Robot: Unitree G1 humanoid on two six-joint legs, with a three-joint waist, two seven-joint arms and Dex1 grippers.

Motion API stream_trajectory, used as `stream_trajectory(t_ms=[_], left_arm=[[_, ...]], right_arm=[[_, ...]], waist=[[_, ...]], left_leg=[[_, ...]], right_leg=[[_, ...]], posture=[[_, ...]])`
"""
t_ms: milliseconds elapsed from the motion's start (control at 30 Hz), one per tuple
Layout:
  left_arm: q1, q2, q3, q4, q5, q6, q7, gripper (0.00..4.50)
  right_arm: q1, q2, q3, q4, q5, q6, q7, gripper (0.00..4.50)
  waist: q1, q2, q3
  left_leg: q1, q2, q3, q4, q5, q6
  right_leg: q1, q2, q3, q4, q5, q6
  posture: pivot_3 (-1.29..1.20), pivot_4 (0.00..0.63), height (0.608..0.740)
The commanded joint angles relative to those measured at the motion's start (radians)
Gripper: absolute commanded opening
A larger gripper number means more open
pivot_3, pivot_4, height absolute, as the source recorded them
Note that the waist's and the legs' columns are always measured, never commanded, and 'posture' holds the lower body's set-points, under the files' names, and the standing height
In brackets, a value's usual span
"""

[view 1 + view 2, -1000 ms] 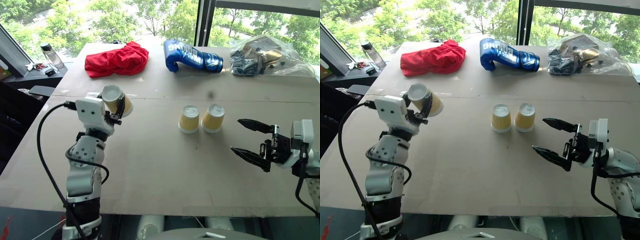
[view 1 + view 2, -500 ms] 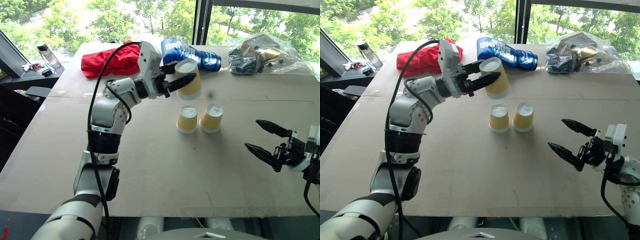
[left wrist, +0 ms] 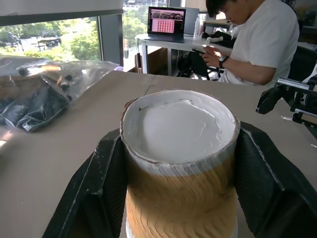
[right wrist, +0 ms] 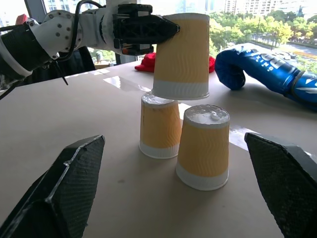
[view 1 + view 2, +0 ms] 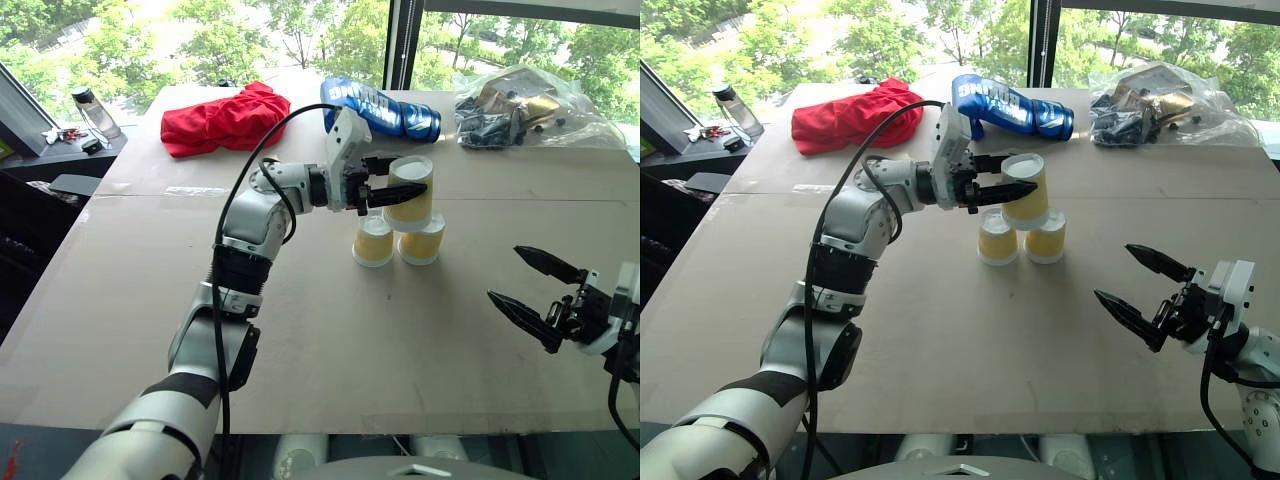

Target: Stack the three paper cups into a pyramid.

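Cups: third point(image 5: 410, 189) gripped by left pincer point(image 5: 398, 188) over pair point(image 5: 398, 240) | right pincer point(image 5: 530, 285) open | glove point(image 5: 385, 110) behind

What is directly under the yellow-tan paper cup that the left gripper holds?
Under the held cup, upside down in the left gripper, stand two more upside-down paper cups on the cardboard-covered table. Actual contact cannot be judged.

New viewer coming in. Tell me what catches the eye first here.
The left gripper holds an upside-down cup just above two cups standing side by side mid-table. The open right gripper waits off to their right. Behind lie a red cloth and a blue boxing glove.
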Motion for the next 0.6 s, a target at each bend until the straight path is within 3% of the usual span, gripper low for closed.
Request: stream_trajectory(t_ms=[33,400,433,500,533,600], left_arm=[[-0.026,-0.016,-0.008,0.022,0.034,-0.059,-0.007,2.33],[-0.027,-0.04,-0.006,0.057,0.067,-0.091,-0.015,2.33],[-0.027,-0.041,-0.004,0.056,0.065,-0.09,-0.016,3.36],[-0.026,-0.041,-0.002,0.052,0.062,-0.088,-0.018,4.09],[-0.025,-0.04,-0.001,0.049,0.061,-0.087,-0.019,4.43],[-0.024,-0.035,0.002,0.042,0.058,-0.083,-0.021,4.43]], right_arm=[[0.005,-0.007,-0.033,-0.048,0.012,-0.019,-0.009,4.5],[0.008,-0.008,-0.029,-0.067,0.012,-0.015,-0.022,4.5],[0.009,-0.008,-0.029,-0.069,0.012,-0.015,-0.024,4.5],[0.009,-0.009,-0.027,-0.073,0.012,-0.013,-0.028,4.5],[0.008,-0.01,-0.026,-0.075,0.012,-0.012,-0.031,4.5],[0.004,-0.012,-0.024,-0.077,0.013,-0.009,-0.036,4.5]], waist=[[0.0,0.0,0.0],[0.0,0.0,0.0],[0.0,0.0,0.0],[0.001,0.0,0.0],[0.0,0.0,0.0],[0.0,0.0,0.0]], left_leg=[[0.0,0.0,0.0,0.0,0.0,0.001],[0.0,0.0,0.0,0.0,-0.001,0.001],[0.0,0.0,0.0,0.0,-0.001,0.001],[0.0,0.0,0.0,0.0,-0.001,0.001],[0.0,0.0,0.0,0.0,-0.001,0.001],[0.0,0.0,0.0,0.0,-0.001,0.001]], right_leg=[[0.0,0.0,0.0,0.0,0.0,0.0],[0.0,0.0,0.0,0.0,0.0,0.0],[0.0,0.0,0.0,0.0,0.0,0.0],[0.0,0.0,0.0,0.0,0.0,0.0],[-0.001,0.0,0.0,0.0,0.0,0.0],[-0.001,0.0,0.0,0.0,0.0,0.0]], posture=[[0.0,0.15,0.74],[0.0,0.15,0.74],[0.0,0.15,0.74],[0.0,0.15,0.74],[0.0,0.15,0.74],[0.0,0.15,0.74]])
